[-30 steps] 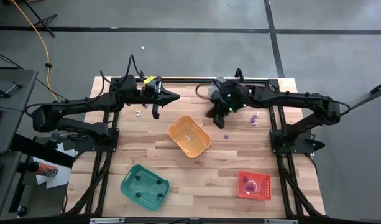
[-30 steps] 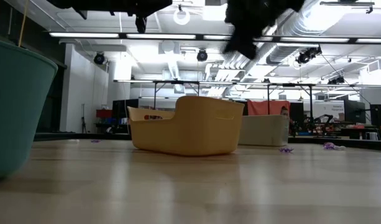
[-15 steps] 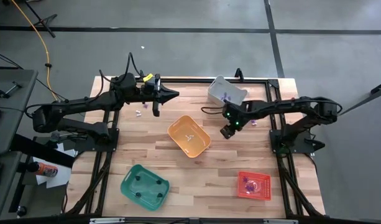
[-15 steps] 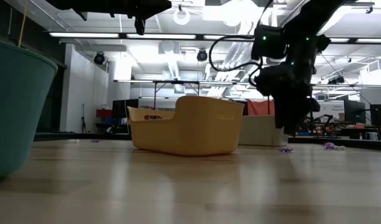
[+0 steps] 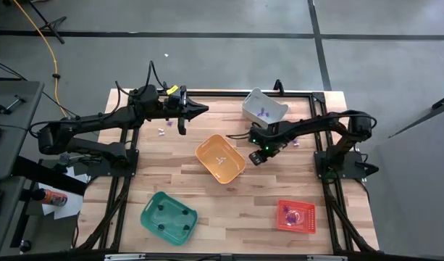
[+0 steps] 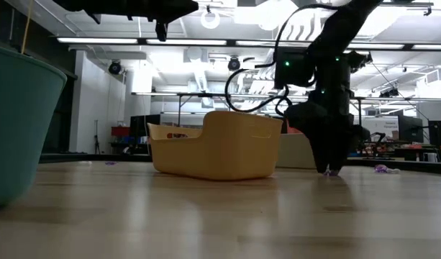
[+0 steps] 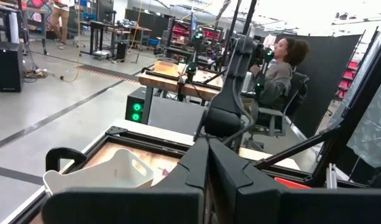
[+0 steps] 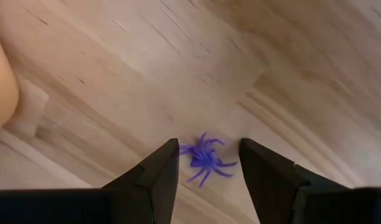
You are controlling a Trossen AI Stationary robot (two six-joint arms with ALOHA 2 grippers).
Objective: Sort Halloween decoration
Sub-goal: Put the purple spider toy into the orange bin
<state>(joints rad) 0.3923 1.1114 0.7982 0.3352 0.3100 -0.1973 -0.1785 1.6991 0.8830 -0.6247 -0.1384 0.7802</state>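
A small purple spider trinket [image 8: 206, 158] lies flat on the wooden table, just right of the orange bin [image 5: 220, 158]. My right gripper [image 8: 209, 142] points down over it, open, one finger on each side of the spider and neither touching it; the low view shows the fingertips [image 6: 328, 167] almost on the table. My left gripper [image 5: 205, 111] is held level and shut, high over the table's far left part, with nothing in it. More purple trinkets lie loose at the far right [image 5: 295, 141] and the far left [image 5: 162, 131].
A grey bin [image 5: 265, 107] stands at the far edge behind my right gripper. The green bin [image 5: 168, 217] is at the near left and the red bin [image 5: 295, 215] at the near right. A person sits beyond the table [image 7: 280, 68].
My right gripper has come down from above the grey bin toward the table's near edge, tipping to point straight down. It now stands low over the purple spider beside the orange bin. The grey bin, covered before, shows again.
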